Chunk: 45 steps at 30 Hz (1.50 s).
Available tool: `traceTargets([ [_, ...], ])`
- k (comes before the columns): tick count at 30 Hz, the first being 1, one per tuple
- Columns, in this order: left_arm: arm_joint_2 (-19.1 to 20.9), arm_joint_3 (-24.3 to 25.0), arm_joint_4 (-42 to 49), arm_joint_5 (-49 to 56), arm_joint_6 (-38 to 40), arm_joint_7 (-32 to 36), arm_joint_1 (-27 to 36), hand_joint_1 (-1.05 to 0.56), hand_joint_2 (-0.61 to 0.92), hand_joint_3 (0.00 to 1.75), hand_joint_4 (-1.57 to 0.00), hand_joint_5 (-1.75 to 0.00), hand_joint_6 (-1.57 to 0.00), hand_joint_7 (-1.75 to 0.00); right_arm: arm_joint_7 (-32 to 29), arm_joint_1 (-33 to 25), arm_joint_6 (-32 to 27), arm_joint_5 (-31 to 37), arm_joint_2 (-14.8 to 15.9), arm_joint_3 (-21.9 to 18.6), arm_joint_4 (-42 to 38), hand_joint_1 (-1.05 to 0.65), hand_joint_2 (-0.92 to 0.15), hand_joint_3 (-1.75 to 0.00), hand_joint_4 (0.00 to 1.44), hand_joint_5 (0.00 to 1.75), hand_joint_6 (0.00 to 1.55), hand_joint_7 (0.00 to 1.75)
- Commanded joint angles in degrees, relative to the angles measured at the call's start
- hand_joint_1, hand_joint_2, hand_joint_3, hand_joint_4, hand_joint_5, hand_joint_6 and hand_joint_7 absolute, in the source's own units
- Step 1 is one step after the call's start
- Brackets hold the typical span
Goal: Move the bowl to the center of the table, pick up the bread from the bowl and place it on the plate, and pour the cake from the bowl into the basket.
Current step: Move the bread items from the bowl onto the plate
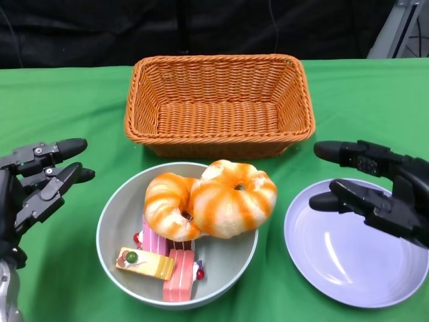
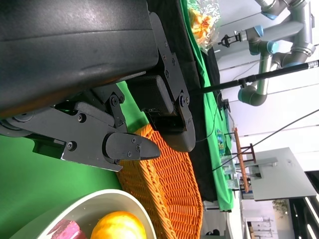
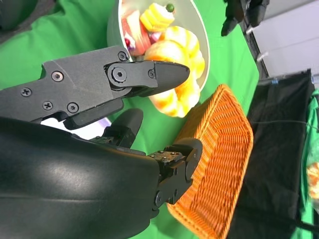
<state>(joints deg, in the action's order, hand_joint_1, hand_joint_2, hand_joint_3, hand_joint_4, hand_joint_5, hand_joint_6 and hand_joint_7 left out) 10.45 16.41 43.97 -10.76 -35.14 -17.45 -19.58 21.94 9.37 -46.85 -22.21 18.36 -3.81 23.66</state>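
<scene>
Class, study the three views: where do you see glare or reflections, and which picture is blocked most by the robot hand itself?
Head view: soft sheen on the plate, even light. Right wrist view: robot hand covers much of the frame. Left wrist view: the most blocked, with a bright, washed-out background.

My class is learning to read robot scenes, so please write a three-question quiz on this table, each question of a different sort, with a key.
1. True or false: the basket already holds a cake.
2. Where is the bread? A) on the plate B) in the bowl C) in the basket
3. What is the left hand holding?

Key: 1 false, the basket holds nothing; 2 B; 3 nothing, and the right hand also holds nothing.
</scene>
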Motion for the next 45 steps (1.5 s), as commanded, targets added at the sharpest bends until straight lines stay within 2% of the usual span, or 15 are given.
traceTargets([
  [1, 1.35, 0.04, 1.27, 0.09, -1.94, 0.04, -0.88, -0.14, 0.92, 0.24, -0.93, -0.66, -1.14, -0.11, 1.83, 2.86, -1.48, -0.48, 2.27, 0.87, -2.13, -0.62, -0.92, -0.33, 0.35, 0.63, 0.19, 0.19],
  [7, 1.68, -0.15, 2.72, 0.40, -3.67, 0.37, -1.29, -0.13, 0.92, 0.26, -0.94, -0.66, -1.15, -0.11, 3.58, 5.52, -2.34, 0.17, 4.00, 3.13, -4.76, -0.64, -0.92, -0.37, 0.35, 0.59, 0.21, 0.14],
  [15, 1.81, -0.30, 3.41, 0.45, -4.66, 0.55, -1.37, -0.15, 0.92, 0.26, -0.95, -0.66, -1.15, -0.10, 5.33, 9.31, -6.98, -0.09, 5.49, 5.36, -7.27, -0.70, -0.92, -0.40, 0.41, 0.50, 0.21, 0.06],
  [21, 2.01, -0.39, 4.09, 0.38, -5.27, 0.22, -1.57, -0.15, 0.92, 0.26, -0.94, -0.66, -1.15, -0.10, 8.55, 14.46, -10.54, -1.09, 5.72, 6.61, -14.26, -0.73, -0.92, -0.37, 0.47, 0.48, 0.22, 0.05],
  [26, 2.14, -0.50, 4.25, 0.16, -5.29, -0.16, -1.54, -0.15, 0.92, 0.27, -0.95, -0.66, -1.16, -0.09, 11.08, 18.71, -14.18, -1.74, 5.87, 7.25, -20.09, -0.75, -0.92, -0.42, 0.49, 0.46, 0.17, 0.02],
  [30, 2.15, -0.41, 4.61, -0.32, -5.28, -0.75, -1.68, -0.14, 0.92, 0.27, -0.95, -0.66, -1.15, -0.09, 14.72, 22.48, -14.47, -1.74, 6.08, 8.36, -27.56, -0.77, -0.92, -0.43, 0.50, 0.45, 0.19, 0.02],
  [33, 2.16, -0.54, 4.68, -0.03, -5.66, -0.54, -1.63, -0.15, 0.92, 0.26, -0.95, -0.67, -1.16, -0.09, 16.77, 24.76, -14.30, -1.40, 5.91, 9.21, -32.38, -0.79, -0.92, -0.44, 0.57, 0.47, 0.25, 0.05],
  [45, 2.22, -0.58, 5.02, -0.41, -5.75, -1.04, -1.65, -0.14, 0.92, 0.24, -0.95, -0.67, -1.17, -0.08, 20.03, 29.65, -15.25, -0.76, 4.62, 11.78, -41.52, -0.80, -0.92, -0.44, 0.60, 0.40, 0.24, 0.02],
])
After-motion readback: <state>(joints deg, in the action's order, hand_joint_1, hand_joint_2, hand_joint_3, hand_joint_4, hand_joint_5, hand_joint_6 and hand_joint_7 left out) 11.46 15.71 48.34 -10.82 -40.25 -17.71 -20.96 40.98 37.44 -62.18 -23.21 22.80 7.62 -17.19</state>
